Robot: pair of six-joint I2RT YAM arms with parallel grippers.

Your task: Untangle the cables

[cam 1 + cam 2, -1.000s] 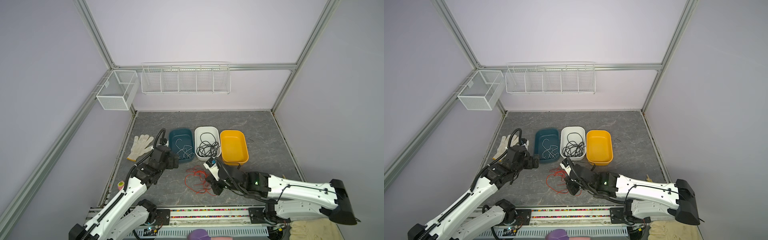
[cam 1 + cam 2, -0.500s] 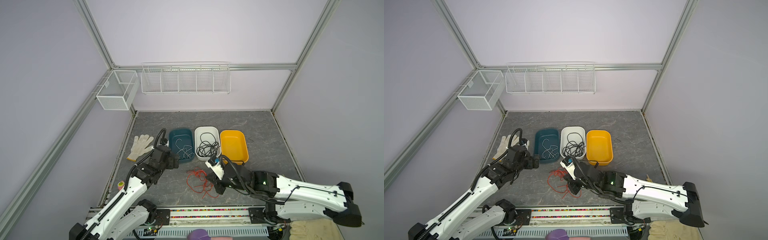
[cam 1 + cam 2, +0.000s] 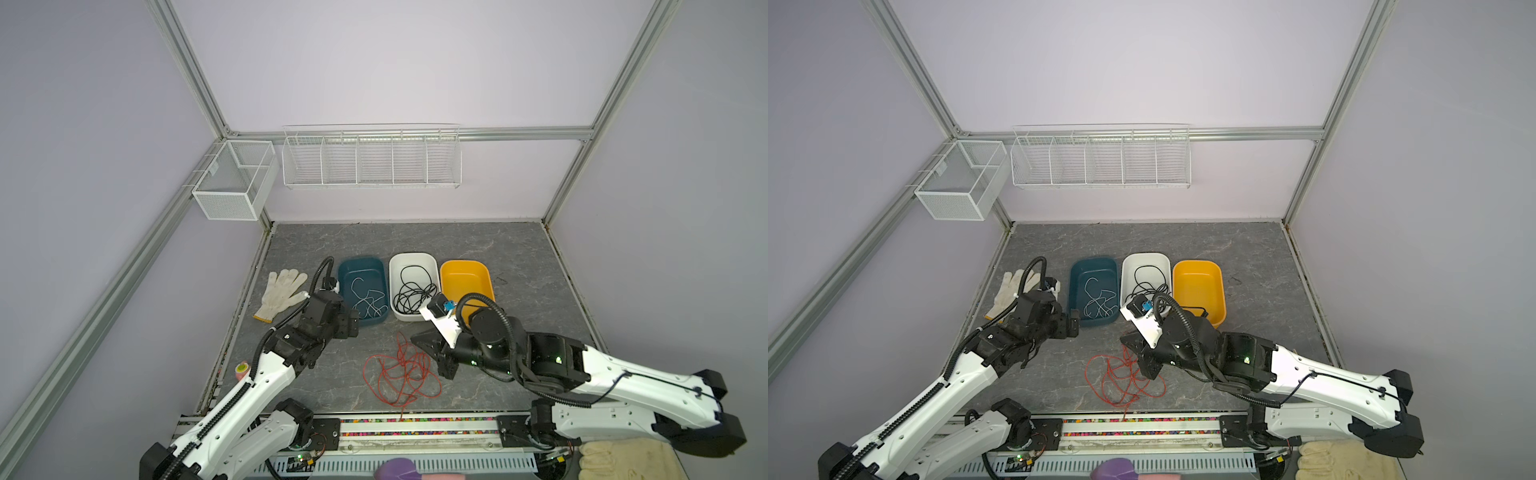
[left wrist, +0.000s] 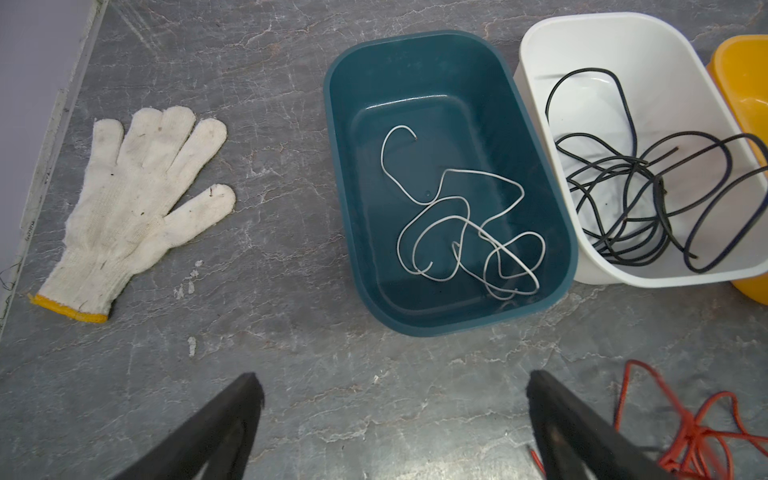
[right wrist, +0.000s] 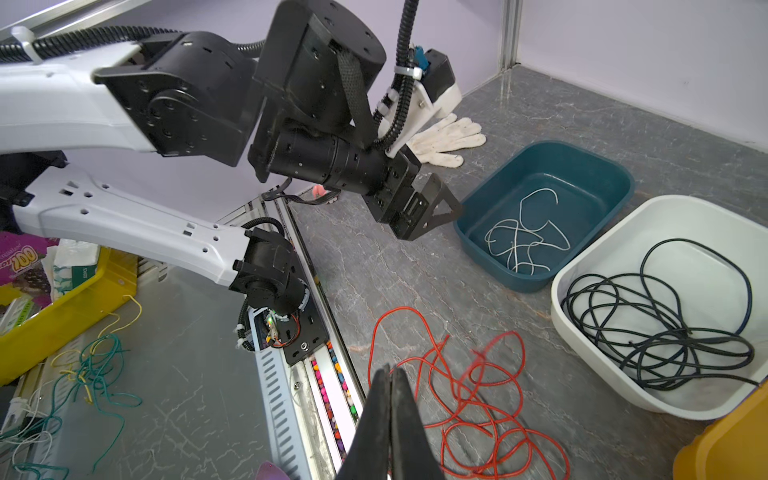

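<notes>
Clamping fully shut, the right gripper is hanging at the red cables — a loose tangle lying on the table, lower centre in both top views; whether it is pinching a strand is unclear. The left gripper is gaping empty beside the teal bin holding a white cable — black cables are lying in the white bin.

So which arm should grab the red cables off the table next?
Probably the right arm. The right gripper, though shut, hangs right by the red cables. The left gripper is open but sits over by the teal bin, farther from them.
</notes>
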